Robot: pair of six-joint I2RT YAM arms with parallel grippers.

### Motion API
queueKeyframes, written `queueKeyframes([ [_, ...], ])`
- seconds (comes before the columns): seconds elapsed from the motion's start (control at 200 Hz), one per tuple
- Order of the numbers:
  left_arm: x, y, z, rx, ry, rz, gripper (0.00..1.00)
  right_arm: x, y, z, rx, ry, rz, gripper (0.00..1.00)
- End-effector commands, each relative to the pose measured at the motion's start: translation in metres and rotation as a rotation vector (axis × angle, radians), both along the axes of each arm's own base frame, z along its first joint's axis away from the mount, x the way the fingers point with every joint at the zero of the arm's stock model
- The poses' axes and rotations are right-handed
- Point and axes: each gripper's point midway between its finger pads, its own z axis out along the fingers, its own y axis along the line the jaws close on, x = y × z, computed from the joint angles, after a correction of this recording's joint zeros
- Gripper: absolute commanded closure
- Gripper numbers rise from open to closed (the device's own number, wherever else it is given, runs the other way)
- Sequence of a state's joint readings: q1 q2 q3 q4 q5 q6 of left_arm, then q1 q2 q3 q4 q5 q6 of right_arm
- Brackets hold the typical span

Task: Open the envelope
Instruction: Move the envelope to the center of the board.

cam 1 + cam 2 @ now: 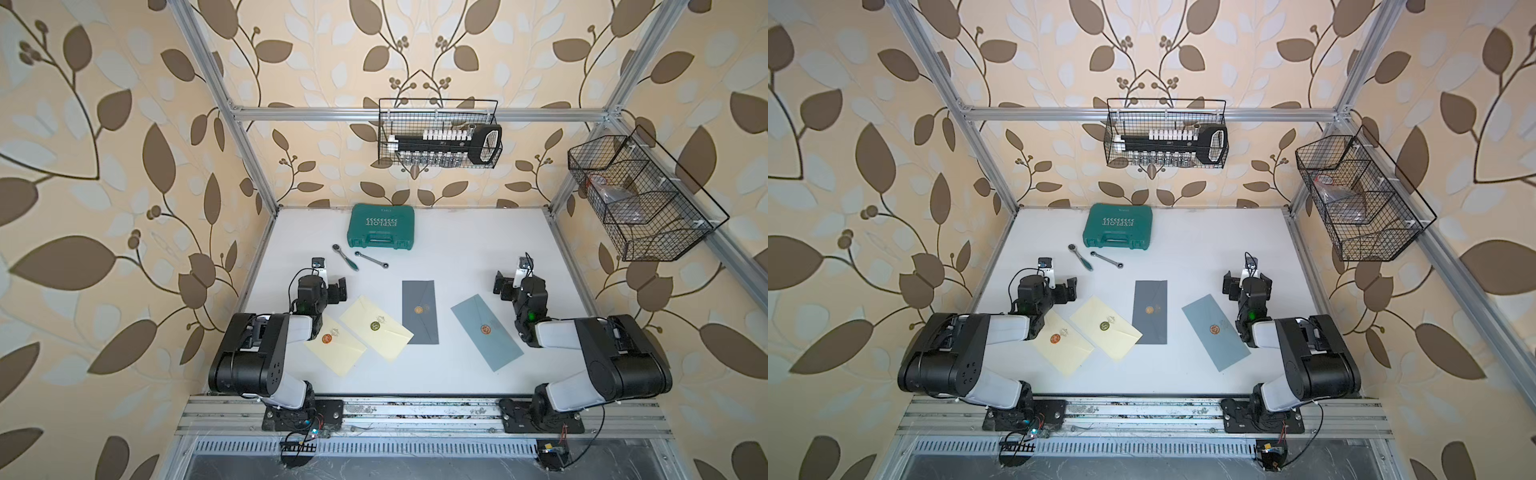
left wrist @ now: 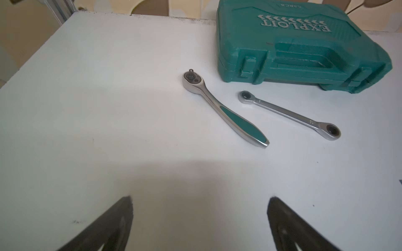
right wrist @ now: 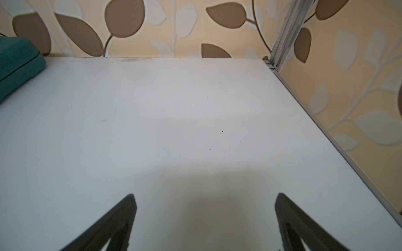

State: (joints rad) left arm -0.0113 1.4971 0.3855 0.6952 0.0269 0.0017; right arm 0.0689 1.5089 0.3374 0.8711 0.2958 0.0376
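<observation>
Closest to the lens, the left arm's base [image 1: 299, 415] and the right arm's base [image 1: 540, 415] sit bolted to the aluminium rail [image 1: 415, 409] at 6 o'clock of the white table [image 1: 457, 249], one toward 7 and one toward 5.

Four envelopes lie flat in a row across the middle, from 8 o'clock to 4 o'clock, each flap shut under a round wax seal. At 8 lies the orange-sealed cream envelope [image 1: 338, 353], partly hidden under the left forearm. Touching it at its 2 o'clock is the green-sealed cream envelope [image 1: 374, 332], whose corner overlaps the dark grey envelope [image 1: 420, 299] at the centre. At 4 o'clock, apart from the others and near the right arm, lies the blue-grey envelope [image 1: 486, 345].

At 9 o'clock the left gripper [image 2: 200, 198] hovers over bare table, jaws spread wide with nothing between them. At 3 o'clock the right gripper [image 3: 206, 195] does likewise, jaws wide and holding nothing.

Toward 11 lie a ratchet handle [image 1: 345, 257] and a ratcheting wrench [image 1: 371, 258], close but apart. Behind them at 12 is a closed green tool case [image 1: 382, 227]. Higher at 12, the back wire basket [image 1: 415, 114] hangs on the frame, holding a socket rail [image 1: 432, 143]. At 2 hangs the side wire basket [image 1: 665, 232].
</observation>
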Motion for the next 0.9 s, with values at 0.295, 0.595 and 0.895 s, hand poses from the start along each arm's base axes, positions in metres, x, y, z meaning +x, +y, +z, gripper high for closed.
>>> queueKeyframes([
  [0.295,0.0071,0.0013,0.0106,0.003,-0.030,-0.009,0.01,0.0032,-0.0039,0.0051,0.007,-0.014,-0.021,0.02],
  [0.595,0.0064,0.0006,0.0096,0.002,-0.027,-0.010,0.01,0.0035,-0.0035,0.0053,0.007,-0.014,-0.020,0.02],
  [0.895,0.0062,0.0004,0.0109,0.003,-0.034,-0.011,0.01,0.0033,-0.0041,0.0041,0.012,-0.009,-0.016,0.02],
])
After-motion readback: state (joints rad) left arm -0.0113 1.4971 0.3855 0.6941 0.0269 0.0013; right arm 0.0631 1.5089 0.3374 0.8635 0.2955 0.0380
